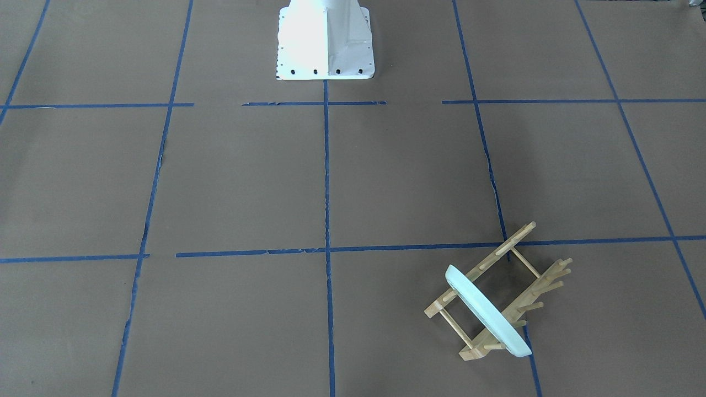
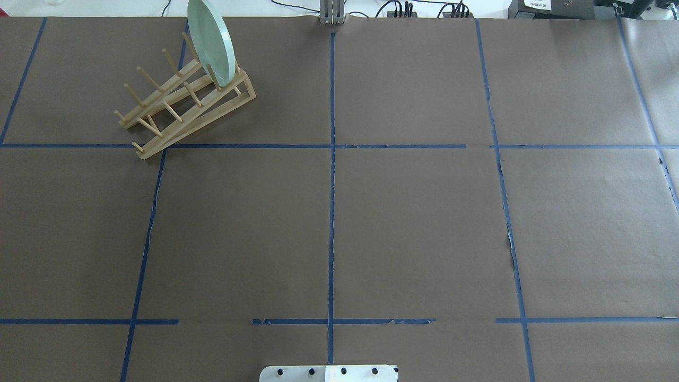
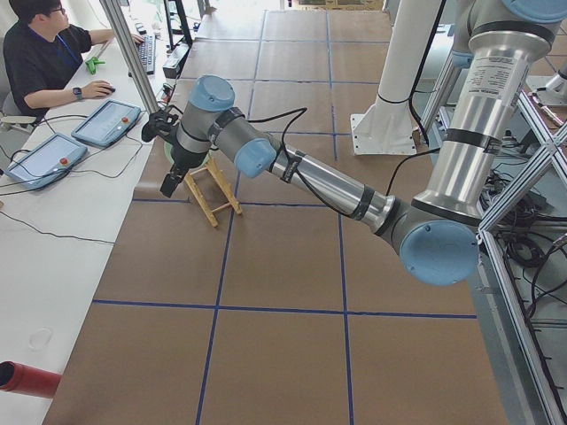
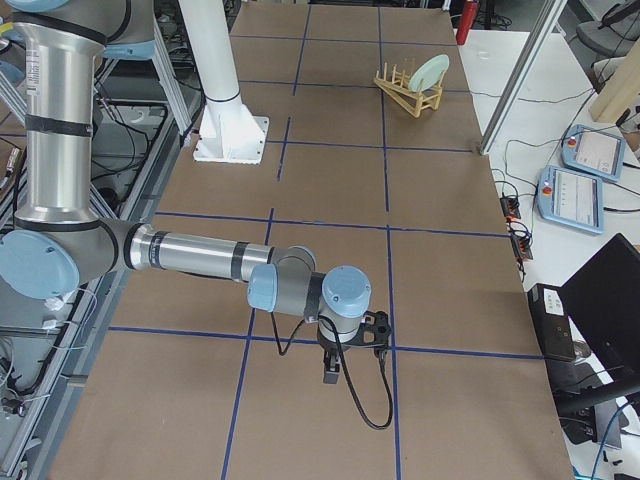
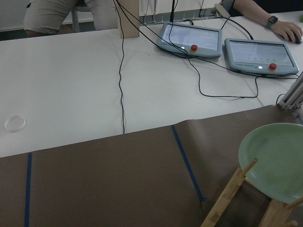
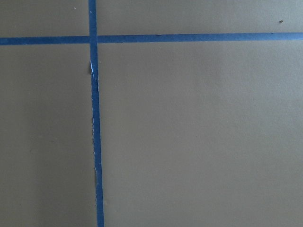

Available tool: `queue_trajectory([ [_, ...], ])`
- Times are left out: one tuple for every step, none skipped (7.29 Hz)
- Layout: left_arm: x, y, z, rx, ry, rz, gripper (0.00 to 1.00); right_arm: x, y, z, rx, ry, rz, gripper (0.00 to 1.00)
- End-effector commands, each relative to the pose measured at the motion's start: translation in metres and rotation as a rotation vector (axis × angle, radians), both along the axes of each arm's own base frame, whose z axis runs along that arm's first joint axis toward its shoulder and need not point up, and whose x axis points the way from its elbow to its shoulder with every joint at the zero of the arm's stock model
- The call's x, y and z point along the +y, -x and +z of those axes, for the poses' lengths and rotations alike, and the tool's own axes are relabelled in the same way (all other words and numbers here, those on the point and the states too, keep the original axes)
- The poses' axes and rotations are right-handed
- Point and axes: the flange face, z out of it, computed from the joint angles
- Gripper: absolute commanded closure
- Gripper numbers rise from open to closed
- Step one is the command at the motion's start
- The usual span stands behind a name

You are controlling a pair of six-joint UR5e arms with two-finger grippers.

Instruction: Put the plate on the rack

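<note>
The plate [image 2: 211,42] stands on edge in the end slot of the rack [image 2: 180,106], at the far left corner of the table [image 2: 414,223], leaning slightly against the pegs. The front-facing view shows its rim seated down between the two rails.

Judging by this, the placing itself looks done, and what is left is to get the left arm back. That is best done slowly. The gripper should stay clear of the plate's rim as it swings back toward the base, keeping off the pegs and rails. The rack looks light and is not fixed to the table, so a brush from the wrist could probably slide it or tip the plate out of its slot.

The left gripper [image 3: 170,184] hangs well above the table just beside the rack, on the side facing the seated operator [image 3: 44,53]. It shows only in the left side view, where it is small and dark. Whether it is wide or closed cannot be told, but it is clear of the plate, which the arm mostly hides there. The left wrist camera sees the plate's face and two rack pegs at lower right, but no fingers.

The right gripper [image 4: 332,372] hovers near bare table at the opposite end, well apart from the rack and with nothing seen in it. It appears only in the right side view, so how far it is open cannot be told either.
</note>
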Motion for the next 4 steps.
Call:
queue_trajectory([
  [-0.002,0.039,0.055,-0.107,0.12,0.123,0.0,0.0,0.0,0.0,0.0,0.0,0.002,0.0],
  [0.007,0.051,0.099,-0.058,0.232,0.127,0.0,0.0,0.0,0.0,0.0,0.0,0.002,0.0],
  [0.026,0.053,0.152,0.03,0.325,0.148,0.0,0.0,0.0,0.0,0.0,-0.001,-0.001,0.0],
  [0.064,0.059,0.206,0.071,0.378,0.182,0.0,0.0,0.0,0.0,0.0,-0.001,0.0,0.0],
])
